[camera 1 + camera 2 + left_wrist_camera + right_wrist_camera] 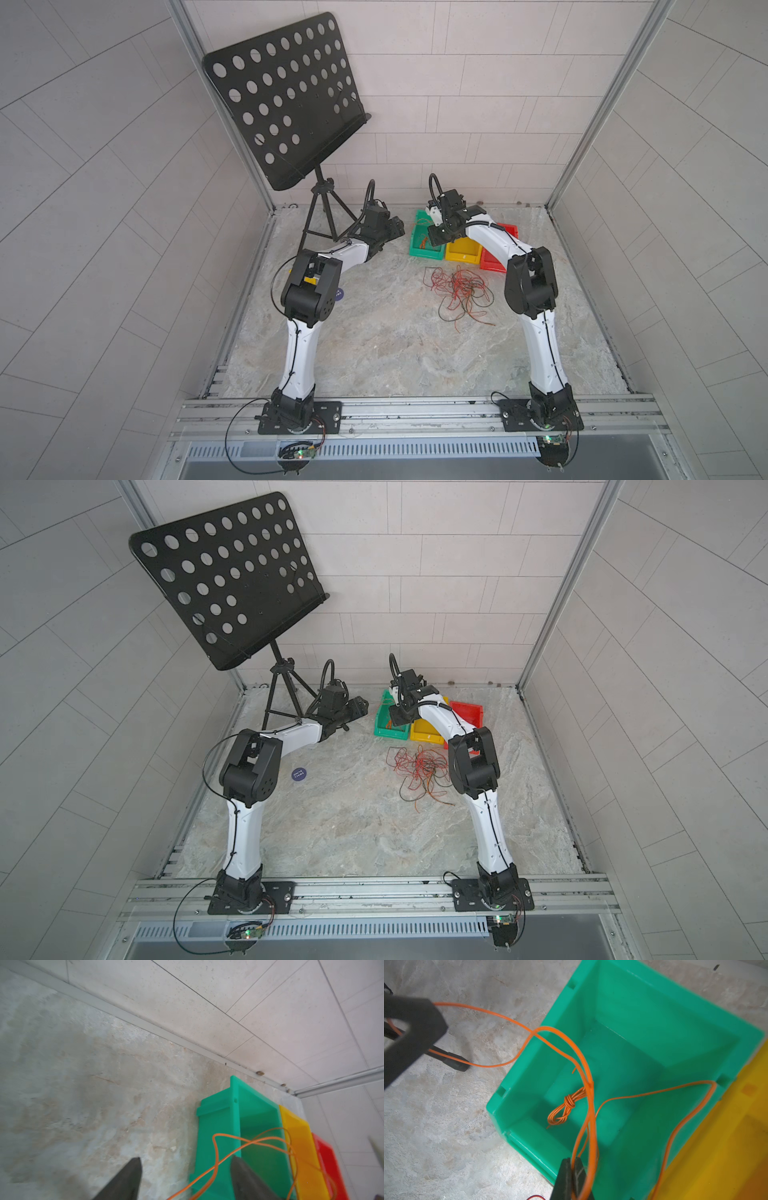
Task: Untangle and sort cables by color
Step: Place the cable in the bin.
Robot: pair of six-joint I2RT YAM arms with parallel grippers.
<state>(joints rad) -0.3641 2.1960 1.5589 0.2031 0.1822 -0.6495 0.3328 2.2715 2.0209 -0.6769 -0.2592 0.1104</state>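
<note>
Currently one orange cable [592,1105] is looped over the green bin [654,1022], with the right gripper [573,1161] clamped on it. A knotted orange bundle [564,1107] lies on the bin floor. Just beside the bin, the left gripper [185,1165] has its fingers spread; the same cable passes between them, not pinched. The remaining cables [459,291] are a red/orange/black tangle on the table [374,340], near the front of the green, yellow bin [461,249] and red bin [492,259] row.
</note>
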